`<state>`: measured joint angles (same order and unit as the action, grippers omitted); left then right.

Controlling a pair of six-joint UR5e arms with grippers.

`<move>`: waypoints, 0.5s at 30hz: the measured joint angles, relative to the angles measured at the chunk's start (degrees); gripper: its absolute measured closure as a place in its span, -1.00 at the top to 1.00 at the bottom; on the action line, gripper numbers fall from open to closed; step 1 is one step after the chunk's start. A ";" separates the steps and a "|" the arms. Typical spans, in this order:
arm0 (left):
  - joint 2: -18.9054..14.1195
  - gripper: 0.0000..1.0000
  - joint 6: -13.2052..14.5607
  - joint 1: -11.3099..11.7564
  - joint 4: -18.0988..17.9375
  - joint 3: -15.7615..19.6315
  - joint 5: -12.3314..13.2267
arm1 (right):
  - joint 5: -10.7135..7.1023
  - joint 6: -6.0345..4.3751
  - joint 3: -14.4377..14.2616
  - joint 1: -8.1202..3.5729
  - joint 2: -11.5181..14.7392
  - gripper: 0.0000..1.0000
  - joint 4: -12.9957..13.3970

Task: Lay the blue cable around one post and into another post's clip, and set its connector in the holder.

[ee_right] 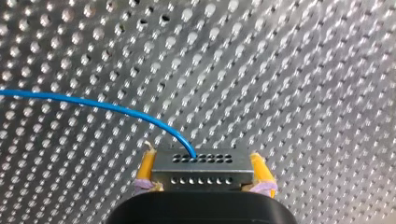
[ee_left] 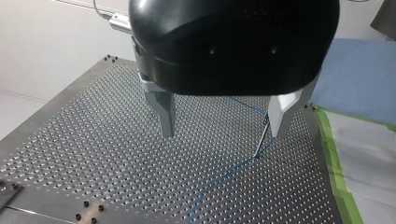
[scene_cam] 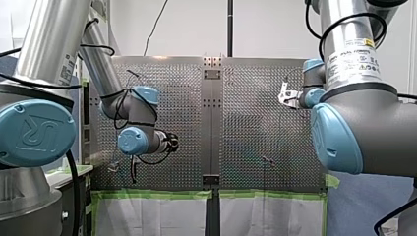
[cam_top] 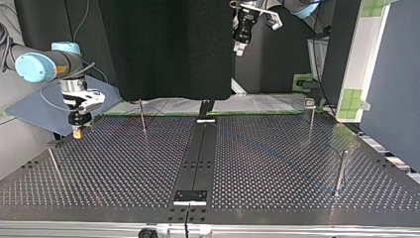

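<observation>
- The right gripper (ee_right: 202,157) is clenched on the connector (ee_right: 203,171), with yellow pads (ee_right: 146,166) on its two short ends. Its long axis runs from pad to pad, above the perforated table (ee_right: 303,70).
- The blue cable (ee_right: 93,103) leaves the connector's holed face, pointing away from the gripper, then arcs sideways over the table.
- The left gripper (ee_left: 224,133) hangs released, a thin post (ee_left: 262,137) just beside one finger. The cable seems to pass the post's foot.
</observation>
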<state>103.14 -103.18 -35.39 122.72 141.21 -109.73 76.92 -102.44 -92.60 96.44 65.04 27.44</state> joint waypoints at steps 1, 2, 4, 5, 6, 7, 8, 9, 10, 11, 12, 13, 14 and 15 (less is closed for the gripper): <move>0.00 1.00 0.00 0.02 0.01 0.00 0.00 | -0.04 -0.23 -0.40 -0.24 0.00 -1.00 0.47; -0.01 1.00 0.00 0.03 0.02 0.00 0.00 | -0.09 -0.47 -0.80 -0.58 -0.02 -1.00 1.04; 0.00 1.00 0.00 0.08 0.04 0.00 0.00 | -0.13 -0.70 -1.16 -1.11 -0.05 -1.00 1.54; 0.00 1.00 0.00 0.09 0.05 -0.01 0.00 | -0.15 -0.79 -1.30 -1.47 -0.09 -1.00 1.71; 0.00 1.00 0.02 0.09 0.06 -0.01 0.00 | -0.15 -0.83 -1.36 -1.72 -0.12 -1.00 1.79; 0.00 1.00 0.03 0.09 0.06 -0.01 0.00 | -0.13 -0.83 -1.41 -1.98 -0.15 -1.00 1.85; 0.00 1.00 0.05 0.10 0.08 -0.01 0.00 | -0.14 -0.80 -1.45 -2.34 -0.17 -1.00 1.91; -0.01 1.00 0.08 0.10 0.10 -0.01 -0.02 | -0.15 -0.77 -1.46 -2.59 -0.18 -1.00 1.96; 0.00 1.00 0.11 0.11 0.12 0.00 -0.03 | -0.15 -0.75 -1.47 -2.84 -0.18 -1.00 2.05; 0.00 1.00 0.12 0.11 0.14 0.00 -0.03 | -0.16 -0.77 -1.47 -3.16 -0.19 -1.00 2.27; 0.01 1.00 0.14 0.11 0.17 -0.01 -0.04 | -0.17 -0.80 -1.47 -3.49 -0.19 -1.00 2.56; 0.01 1.00 0.15 0.11 0.20 -0.01 -0.05 | -0.18 -0.82 -1.46 -3.65 -0.19 -1.00 2.69; 0.00 1.00 0.16 0.11 0.22 -0.02 -0.06 | -0.21 -0.75 -1.39 -4.00 -0.20 -1.00 2.89; 0.00 1.00 0.19 0.11 0.27 -0.02 -0.07 | -0.22 -0.61 -1.27 -4.19 -0.20 -1.00 2.83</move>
<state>103.14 -102.99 -35.27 122.99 141.19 -109.80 76.70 -103.05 -93.88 92.25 64.84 30.27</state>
